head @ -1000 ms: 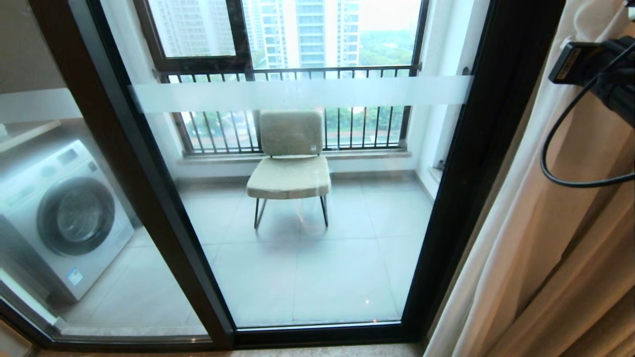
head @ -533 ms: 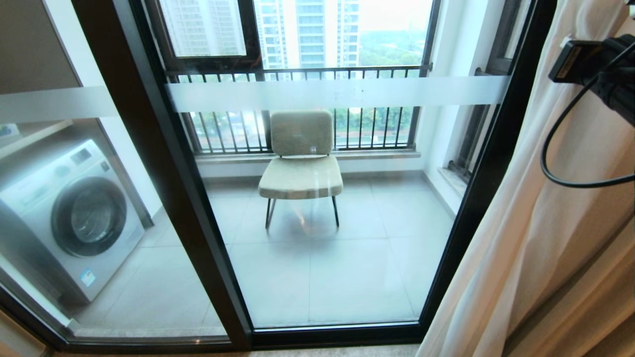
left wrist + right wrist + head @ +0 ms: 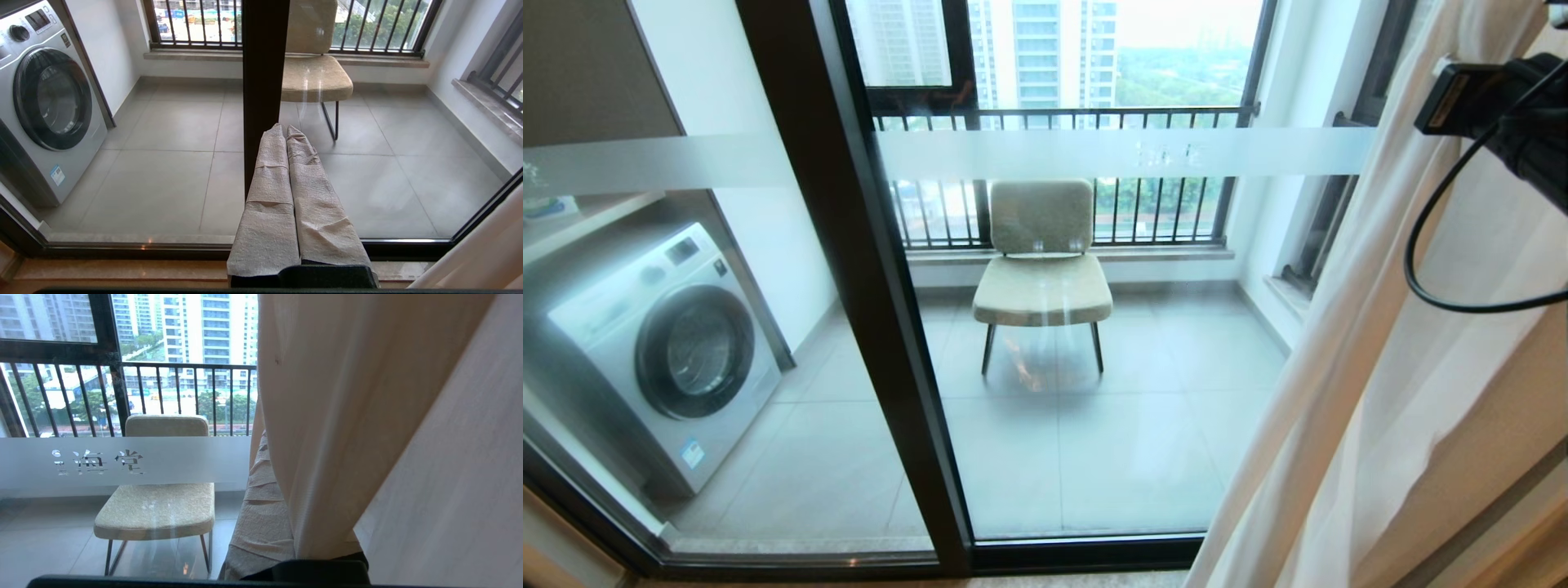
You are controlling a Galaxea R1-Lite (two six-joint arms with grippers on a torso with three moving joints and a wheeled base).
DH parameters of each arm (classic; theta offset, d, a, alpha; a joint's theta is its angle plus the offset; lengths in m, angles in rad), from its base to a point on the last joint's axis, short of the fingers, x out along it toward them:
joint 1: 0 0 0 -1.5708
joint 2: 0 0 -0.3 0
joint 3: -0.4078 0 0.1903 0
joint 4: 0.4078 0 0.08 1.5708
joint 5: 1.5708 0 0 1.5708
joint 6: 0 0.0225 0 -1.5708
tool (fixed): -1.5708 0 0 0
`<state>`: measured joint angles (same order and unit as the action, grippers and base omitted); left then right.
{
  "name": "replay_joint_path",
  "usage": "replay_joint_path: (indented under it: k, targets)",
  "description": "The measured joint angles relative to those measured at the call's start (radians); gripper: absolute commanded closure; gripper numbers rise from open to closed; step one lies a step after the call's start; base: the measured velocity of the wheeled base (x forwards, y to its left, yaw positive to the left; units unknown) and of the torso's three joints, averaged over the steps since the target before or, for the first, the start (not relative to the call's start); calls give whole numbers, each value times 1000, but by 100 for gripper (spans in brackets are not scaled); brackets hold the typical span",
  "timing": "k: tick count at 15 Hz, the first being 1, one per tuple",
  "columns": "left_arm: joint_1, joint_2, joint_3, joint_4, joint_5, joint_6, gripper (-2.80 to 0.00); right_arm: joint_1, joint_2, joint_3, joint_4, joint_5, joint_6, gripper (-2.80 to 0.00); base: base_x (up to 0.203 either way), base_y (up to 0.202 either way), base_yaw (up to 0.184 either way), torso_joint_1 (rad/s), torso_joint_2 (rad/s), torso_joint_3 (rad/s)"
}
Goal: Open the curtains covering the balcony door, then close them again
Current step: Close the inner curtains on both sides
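The balcony door (image 3: 874, 327) has black frames and a frosted band (image 3: 1094, 153) across its glass, and most of the glass is uncovered. The curtains (image 3: 1380, 367) hang at the right, sheer white in front of thicker beige fabric (image 3: 1511, 465). Their edge covers the door's right frame. My right arm's wrist (image 3: 1494, 106) is high at the right, against the fabric. In the right wrist view my right gripper (image 3: 267, 447) is shut on a fold of the curtains (image 3: 347, 416), and one taped finger (image 3: 261, 506) shows beside it. My left gripper (image 3: 286, 127) is shut and empty, low before the door's middle frame (image 3: 263, 61).
Behind the glass stand a beige chair (image 3: 1043, 269) and a washing machine (image 3: 662, 351) at the left, on a tiled balcony floor. A black-framed window with railing bars (image 3: 1062, 118) closes the far side. A stone threshold (image 3: 122, 271) runs below the door.
The whole picture has shifted right, so the camera has moved left along the door. The curtain edge, held by my right gripper, now reaches further left over the right frame.
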<state>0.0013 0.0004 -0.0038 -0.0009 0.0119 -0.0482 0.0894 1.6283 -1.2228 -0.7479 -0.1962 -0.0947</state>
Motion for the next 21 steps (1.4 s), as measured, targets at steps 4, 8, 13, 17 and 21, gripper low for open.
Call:
replay_joint_path:
  k: [4,8,13,17,21]
  targets:
    - [0,0,0,0,0,0,0,12,2,-1,-3,-1,0,0,0,191,1,2,2,2]
    - [0,0,1,0,0,0,0,40,4,-4,-1,-10,-3,0,0,193,0,2,1,1]
    - [0,0,1,0,1,1,0,78,3,0,-1,-43,-3,0,0,191,1,4,3,0]
    - [0,0,1,-3,1,2,0,82,2,-1,0,-44,-3,0,0,191,1,2,2,1]
    - [0,0,1,-3,1,2,0,83,2,-8,0,-44,-3,0,0,193,1,2,2,2]
